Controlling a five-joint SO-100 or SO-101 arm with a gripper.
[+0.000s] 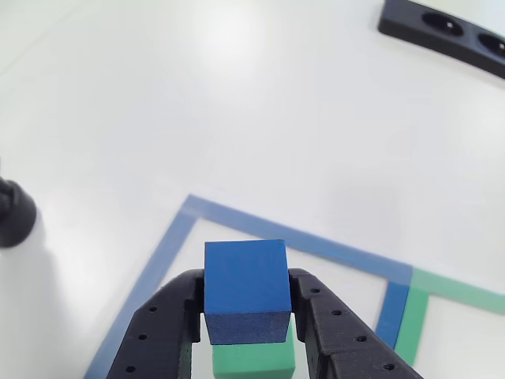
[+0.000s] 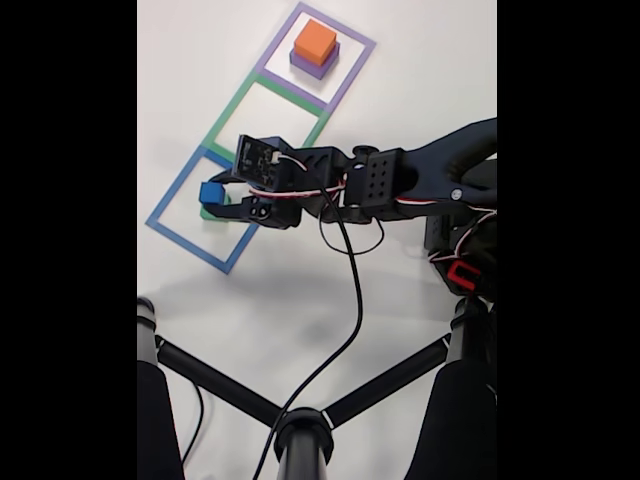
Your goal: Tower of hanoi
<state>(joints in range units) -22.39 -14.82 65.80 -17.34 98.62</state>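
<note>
The fingers (image 1: 246, 304) clamp the blue cube (image 1: 245, 290) directly above the green cube (image 1: 254, 359). Both sit inside the blue square outline (image 2: 170, 205). At 1 o'clock in the fixed view, the orange cube (image 2: 315, 42) rests on the purple cube (image 2: 312, 65).

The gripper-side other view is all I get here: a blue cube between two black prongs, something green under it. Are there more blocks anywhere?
Observer: Yes. In the fixed view an orange block sits on top of a purple block, inside a purple taped square.
Operator: Is that far from my blue cube?
Observer: The blue cube is over the blue taped square; a green taped square lies between that and the purple one.
Operator: What are those prongs attached to?
Observer: The tool is the tip of a black arm reaching in from the right of the fixed view.
</note>
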